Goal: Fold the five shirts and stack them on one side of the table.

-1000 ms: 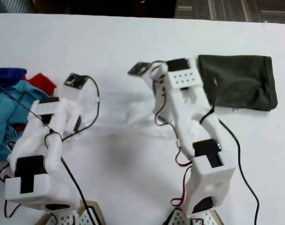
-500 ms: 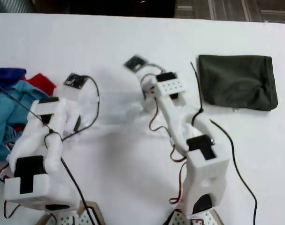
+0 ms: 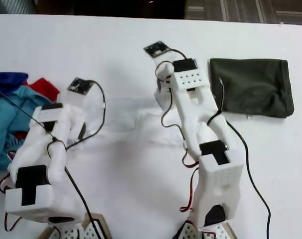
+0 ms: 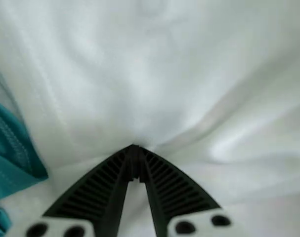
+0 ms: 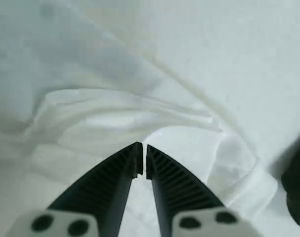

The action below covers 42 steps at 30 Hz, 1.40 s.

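At table centre: white shirt | left pincer grasping its fabric | right pincer clenched over its folds

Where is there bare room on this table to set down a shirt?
Free: the far strip of the table past the white shirt, and the right corner nearer than the folded green shirt. Crowded: the left edge under the shirt pile, and the middle under the white shirt.
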Each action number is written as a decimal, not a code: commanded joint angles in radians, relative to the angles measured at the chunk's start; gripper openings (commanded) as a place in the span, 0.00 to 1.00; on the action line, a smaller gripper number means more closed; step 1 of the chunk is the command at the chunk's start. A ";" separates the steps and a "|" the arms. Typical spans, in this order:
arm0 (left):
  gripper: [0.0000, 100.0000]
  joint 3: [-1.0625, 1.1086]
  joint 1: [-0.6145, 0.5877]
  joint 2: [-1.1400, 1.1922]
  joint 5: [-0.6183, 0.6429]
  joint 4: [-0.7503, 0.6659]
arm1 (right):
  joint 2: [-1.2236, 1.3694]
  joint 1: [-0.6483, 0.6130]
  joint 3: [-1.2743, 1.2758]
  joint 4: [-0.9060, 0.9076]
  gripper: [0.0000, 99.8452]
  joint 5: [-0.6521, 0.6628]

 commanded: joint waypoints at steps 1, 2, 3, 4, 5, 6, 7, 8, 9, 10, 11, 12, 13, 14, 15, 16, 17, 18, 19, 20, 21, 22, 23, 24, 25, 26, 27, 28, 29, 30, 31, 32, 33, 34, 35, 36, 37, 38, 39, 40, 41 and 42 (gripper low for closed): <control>0.03 0.004 -0.011 -0.006 0.011 -0.020 | -0.038 0.002 -0.035 0.042 0.02 -0.009; 0.03 0.004 -0.011 -0.006 0.011 -0.020 | -0.038 0.002 -0.035 0.047 0.02 -0.009; 0.03 0.004 -0.011 -0.006 0.011 -0.020 | -0.038 -0.001 -0.035 0.050 0.02 -0.009; 0.03 0.004 -0.011 -0.006 0.011 -0.020 | -0.036 -0.010 -0.035 0.054 0.02 -0.009; 0.03 0.004 -0.011 -0.006 0.011 -0.020 | -0.035 -0.019 -0.032 0.056 0.02 -0.009; 0.03 0.004 -0.011 -0.006 0.011 -0.020 | -0.028 -0.030 -0.021 0.054 0.02 -0.009; 0.03 0.004 -0.011 -0.006 0.011 -0.020 | -0.015 -0.045 -0.015 0.051 0.02 -0.009; 0.03 0.004 -0.011 -0.006 0.011 -0.020 | 0.005 -0.061 -0.009 0.048 0.02 -0.009; 0.03 0.004 -0.011 -0.006 0.011 -0.020 | 0.031 -0.077 -0.009 0.048 0.02 -0.009; 0.03 0.004 -0.011 -0.006 0.011 -0.020 | 0.064 -0.091 -0.017 0.048 0.02 -0.009; 0.03 0.004 -0.011 -0.006 0.011 -0.020 | 0.093 -0.102 -0.025 0.042 0.02 -0.009; 0.03 0.004 -0.011 -0.006 0.011 -0.020 | 0.125 -0.111 -0.041 0.030 0.02 -0.011; 0.03 0.004 -0.011 -0.006 0.011 -0.020 | 0.153 -0.114 -0.063 0.019 0.02 -0.015; 0.03 0.004 -0.011 -0.006 0.011 -0.020 | 0.174 -0.114 -0.084 0.012 0.02 -0.018; 0.03 0.004 -0.011 -0.006 0.011 -0.020 | 0.194 -0.114 -0.114 0.002 0.02 -0.018; 0.03 0.004 -0.011 -0.006 0.011 -0.020 | 0.208 -0.114 -0.147 0.001 0.02 -0.018; 0.03 0.004 -0.011 -0.006 0.011 -0.020 | 0.214 -0.114 -0.183 0.005 0.02 -0.018; 0.03 0.004 -0.011 -0.006 0.011 -0.020 | 0.217 -0.113 -0.212 0.005 0.02 -0.018; 0.03 0.004 -0.011 -0.006 0.011 -0.020 | 0.217 -0.111 -0.241 0.007 0.02 -0.018; 0.03 0.004 -0.011 -0.006 0.011 -0.020 | 0.217 -0.110 -0.267 0.013 0.02 -0.018; 0.03 0.004 -0.011 -0.006 0.011 -0.020 | 0.219 -0.110 -0.292 0.019 0.02 -0.017; 0.03 0.004 -0.011 -0.006 0.011 -0.020 | 0.225 -0.111 -0.308 0.025 0.02 -0.014; 0.03 0.004 -0.011 -0.006 0.011 -0.020 | 0.228 -0.113 -0.316 0.027 0.02 -0.014; 0.03 0.004 -0.011 -0.006 0.011 -0.020 | 0.229 -0.113 -0.308 0.025 0.02 -0.014; 0.03 0.004 -0.011 -0.006 0.011 -0.020 | 0.236 -0.114 -0.304 0.024 0.02 -0.014; 0.03 0.004 -0.011 -0.006 0.011 -0.020 | 0.245 -0.114 -0.298 0.025 0.02 -0.014; 0.03 0.004 -0.011 -0.006 0.011 -0.020 | 0.257 -0.114 -0.293 0.027 0.02 -0.015; 0.03 0.004 -0.011 -0.006 0.011 -0.020 | 0.271 -0.114 -0.293 0.027 0.02 -0.017; 0.03 0.004 -0.011 -0.006 0.011 -0.020 | 0.285 -0.114 -0.293 0.035 0.02 -0.018; 0.03 0.004 -0.011 -0.006 0.011 -0.020 | 0.294 -0.114 -0.299 0.045 0.02 -0.018; 0.03 0.004 -0.011 -0.006 0.011 -0.020 | 0.302 -0.114 -0.302 0.050 0.02 -0.018; 0.03 0.004 -0.011 -0.006 0.011 -0.020 | 0.300 -0.114 -0.304 0.051 0.02 -0.015; 0.03 0.004 -0.011 -0.006 0.011 -0.020 | 0.291 -0.111 -0.304 0.053 0.02 -0.014; 0.03 0.004 -0.011 -0.006 0.011 -0.020 | 0.271 -0.105 -0.304 0.054 0.02 -0.012; 0.03 0.004 -0.011 -0.006 0.011 -0.020 | 0.242 -0.097 -0.304 0.056 0.02 -0.012; 0.03 0.004 -0.011 -0.006 0.011 -0.020 | 0.205 -0.079 -0.304 0.067 0.02 -0.012; 0.03 0.004 -0.011 -0.006 0.011 -0.020 | 0.165 -0.061 -0.304 0.081 0.02 -0.014; 0.03 0.004 -0.011 -0.006 0.011 -0.020 | 0.125 -0.041 -0.301 0.094 0.02 -0.012; 0.03 0.004 -0.011 -0.006 0.011 -0.020 | 0.088 -0.016 -0.295 0.116 0.02 -0.012; 0.03 0.004 -0.011 -0.006 0.011 -0.020 | 0.061 0.007 -0.293 0.142 0.02 -0.012; 0.03 0.004 -0.011 -0.006 0.011 -0.020 | 0.041 0.030 -0.290 0.170 0.02 -0.014; 0.03 0.004 -0.011 -0.006 0.011 -0.020 | 0.035 0.050 -0.281 0.197 0.03 -0.014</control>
